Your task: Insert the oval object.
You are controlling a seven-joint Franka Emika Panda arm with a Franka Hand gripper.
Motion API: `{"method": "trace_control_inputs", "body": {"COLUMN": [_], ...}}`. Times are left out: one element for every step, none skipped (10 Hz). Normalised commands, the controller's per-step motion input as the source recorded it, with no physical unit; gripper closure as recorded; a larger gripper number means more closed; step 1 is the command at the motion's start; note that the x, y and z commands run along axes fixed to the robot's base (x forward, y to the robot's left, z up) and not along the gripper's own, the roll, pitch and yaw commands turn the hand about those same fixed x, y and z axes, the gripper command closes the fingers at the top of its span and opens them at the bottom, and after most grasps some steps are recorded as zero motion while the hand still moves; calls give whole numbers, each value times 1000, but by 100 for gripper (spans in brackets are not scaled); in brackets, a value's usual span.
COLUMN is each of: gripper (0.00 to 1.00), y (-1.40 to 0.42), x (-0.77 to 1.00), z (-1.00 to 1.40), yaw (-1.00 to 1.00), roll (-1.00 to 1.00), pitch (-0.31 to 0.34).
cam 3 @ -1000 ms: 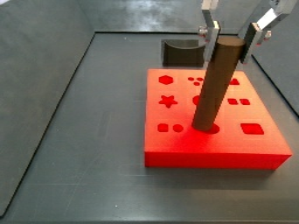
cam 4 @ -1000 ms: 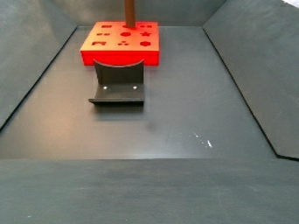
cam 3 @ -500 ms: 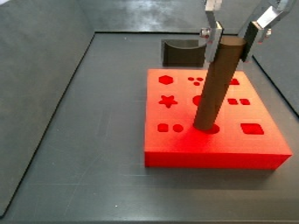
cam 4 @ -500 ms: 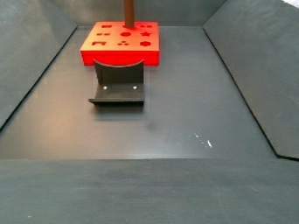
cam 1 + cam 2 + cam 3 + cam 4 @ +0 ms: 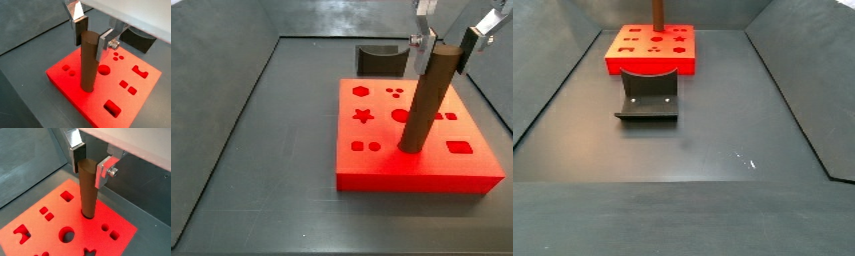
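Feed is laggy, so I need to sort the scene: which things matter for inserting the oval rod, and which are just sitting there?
In the job:
- brown rod, held upright over the red block
- red block with shaped holes
- gripper, fingers on either side of the rod's top

Lying about:
- dark curved block, on the floor beside the red block

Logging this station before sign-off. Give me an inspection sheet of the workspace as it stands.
Surface: dark grey floor, a few pale specks.
Job's things: oval object upright, lower end over a hole of the red block.
Clutter: dark grey curved block in front of the red block in a side view.
Grippers: gripper at the rod's top, fingers on either side; contact not clear.
Cables: nothing seen.
Surroundings: grey walls enclosing the floor.
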Motion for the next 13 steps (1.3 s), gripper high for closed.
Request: {"method": "trace_control_inputs", "body": {"gripper": [100,100,100,100,100,100,100,100,100,100,100,100,100], "y": [0,0,0,0,0,-54,-69,-43,0,0,0,0,0], "x": [-34,23,0,0,0,146,163,197,171,191,194,0,0], "z": [-103,-123,-100,-89,-134,-217,-297,-606,-820,-894,-754,-74,0], "yaw": [-80,-286,-209,-177,-191,-243,-263,-211,-191,-143,-126,-9,0], "roll": [43,80,89,79,69,70,79,39,14,0,23,73,0], "pitch": [0,0,0,0,0,0,0,-60,-124,-147,-103,0,0]}}
